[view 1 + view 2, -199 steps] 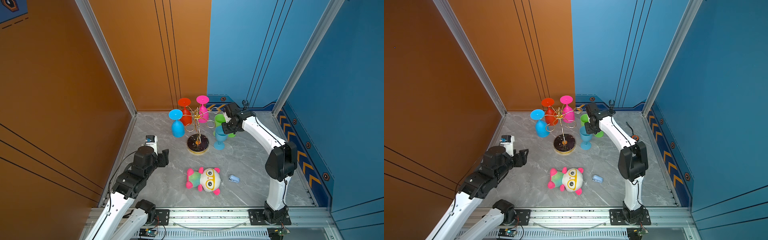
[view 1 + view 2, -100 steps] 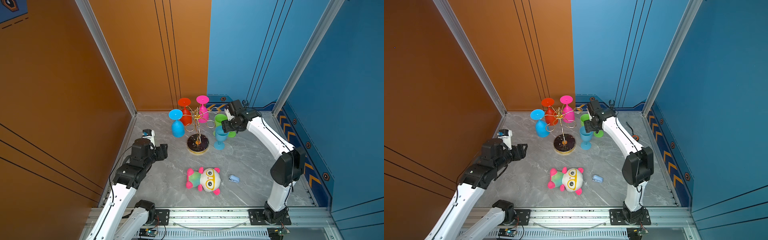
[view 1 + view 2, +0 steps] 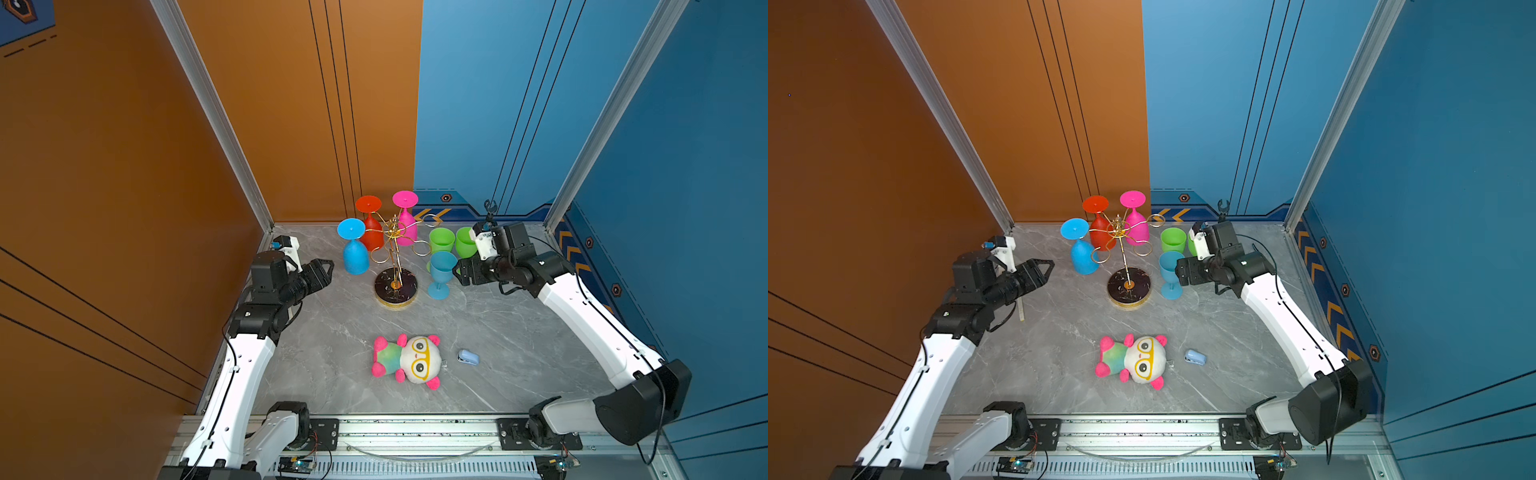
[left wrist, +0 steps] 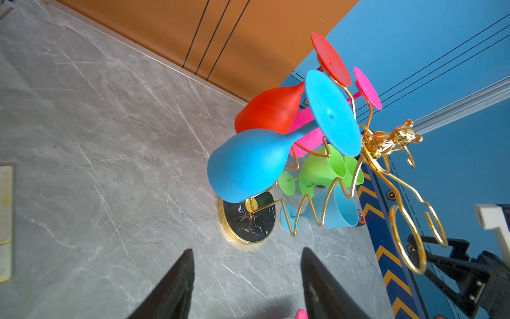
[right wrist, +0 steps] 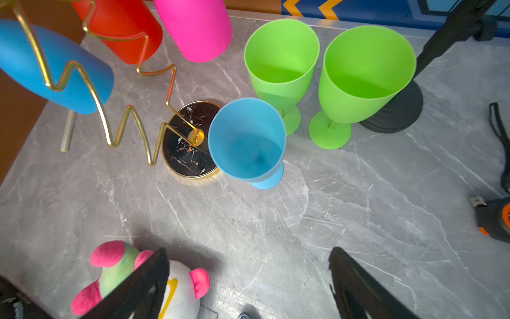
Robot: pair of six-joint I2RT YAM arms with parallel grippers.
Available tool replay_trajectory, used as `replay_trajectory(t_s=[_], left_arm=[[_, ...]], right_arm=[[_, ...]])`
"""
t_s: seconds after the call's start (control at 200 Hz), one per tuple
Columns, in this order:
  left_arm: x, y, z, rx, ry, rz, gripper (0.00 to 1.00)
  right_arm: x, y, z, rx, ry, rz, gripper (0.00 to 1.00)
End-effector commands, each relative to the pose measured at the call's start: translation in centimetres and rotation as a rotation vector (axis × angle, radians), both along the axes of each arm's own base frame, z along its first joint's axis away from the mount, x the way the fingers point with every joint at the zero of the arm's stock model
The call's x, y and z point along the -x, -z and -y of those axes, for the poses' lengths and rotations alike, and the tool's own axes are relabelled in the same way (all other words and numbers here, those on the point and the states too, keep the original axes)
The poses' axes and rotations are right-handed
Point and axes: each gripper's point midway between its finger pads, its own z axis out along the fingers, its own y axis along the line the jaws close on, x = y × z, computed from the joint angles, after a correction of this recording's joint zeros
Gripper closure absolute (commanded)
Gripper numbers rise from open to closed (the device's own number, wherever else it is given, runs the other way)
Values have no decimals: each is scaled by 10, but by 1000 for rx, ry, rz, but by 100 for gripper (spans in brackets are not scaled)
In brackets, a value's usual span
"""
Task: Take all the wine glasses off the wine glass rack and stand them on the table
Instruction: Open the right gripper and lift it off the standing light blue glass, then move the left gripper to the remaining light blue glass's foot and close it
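Black fingers of the right hand (image 5: 248,251) stand wide apart, released, with only bare counter (image 5: 345,210) between them. Dial set on the rack's pole in the top views, 12 toward the back wall. The right hand (image 3: 459,272) sits at 3 o'clock, its tips facing 9.

- Just ahead of it: light-blue wine glass (image 5: 247,140), upright on its foot on the grey marbled counter, off the rack and clear of the fingers. It is at 3 o'clock from the rack base (image 3: 395,286) and close beside it; contact cannot be told.
- Past it, at about 1 to 2 o'clock: a green glass (image 3: 441,240) and a second green glass (image 3: 465,242), both upright and side by side. A black stand (image 5: 394,110) has its round base behind the second one.
- Wine glass rack (image 3: 394,249): gold wire, upright. Three glasses hang upside down in its loops: blue glass (image 3: 353,253) at 9 to 10 o'clock, red glass (image 3: 371,232) at 11, pink glass (image 3: 405,228) at 12. The loops on the 3 o'clock side carry nothing.
- Left hand (image 4: 247,250): closing, fingers still parted, nothing between them. It sits at 9 o'clock (image 3: 326,272), tips facing 3, near the hanging blue glass and not touching it.
- At 6 o'clock, well apart from the rack: plush toy (image 3: 409,361) lying on the counter, with a small pale-blue item (image 3: 468,356) just beside it.
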Motion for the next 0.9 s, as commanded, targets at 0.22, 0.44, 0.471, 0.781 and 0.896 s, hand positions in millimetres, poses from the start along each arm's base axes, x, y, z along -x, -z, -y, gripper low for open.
replay_trajectory(t_s=[0.22, 0.44, 0.471, 0.781, 0.896], left_arm=[[-19, -55, 23, 170, 108, 136, 44], [-25, -63, 24, 187, 112, 163, 44], [-26, -62, 24, 189, 113, 163, 44], [-47, -58, 30, 205, 146, 120, 49], [-57, -55, 34, 223, 166, 97, 51]], right_arm=[[26, 4, -5, -134, -44, 27, 9], [31, 7, -2, -152, -33, 25, 9], [31, 7, -2, -153, -33, 25, 9], [34, 13, 1, -175, -7, 20, 10], [35, 13, 2, -181, -2, 21, 10]])
